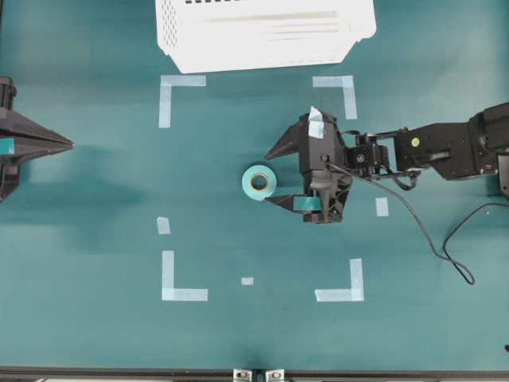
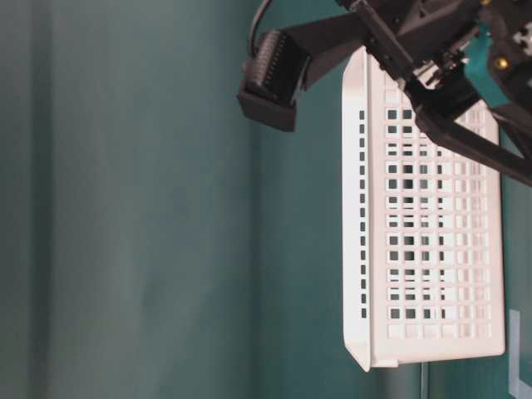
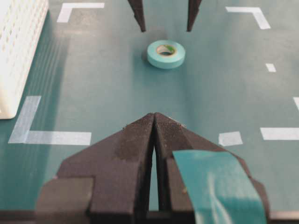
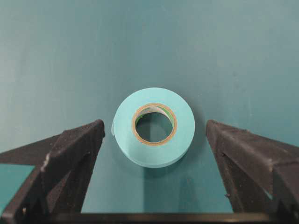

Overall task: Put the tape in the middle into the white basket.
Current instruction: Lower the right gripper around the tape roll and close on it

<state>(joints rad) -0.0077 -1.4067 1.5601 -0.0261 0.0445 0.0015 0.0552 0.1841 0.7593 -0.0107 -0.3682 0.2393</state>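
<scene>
- Nearest the lens in the right wrist view: the two black fingers of the right gripper [image 4: 154,133], spread wide apart, one on each side of the tape [image 4: 153,126]. Nothing is held.
- Tape lies flat on the green table [image 1: 95,334], core hole facing up. Clear gaps show on both sides between roll and fingers; no contact is visible.
- Judgement: the jaws stand wide so the roll can pass between them before any squeeze; the approach appears lined up with the roll, which sits about midway between the fingers.
- Overhead view places the tape [image 1: 259,182] inside the area bounded by the pale tape corner marks [image 1: 176,94], just beside the right gripper [image 1: 278,175] tips.
- Left gripper [image 3: 153,122] rests at the left table edge, fingers pressed together, well apart from the tape. It obstructs nothing.
- White basket [image 1: 262,32] stands at the far edge of the table, beyond the upper corner marks, well apart from the tape.
- Bare table lies between tape and basket; the carry route looks unobstructed. The basket's near wall is the edge to clear on delivery.
</scene>
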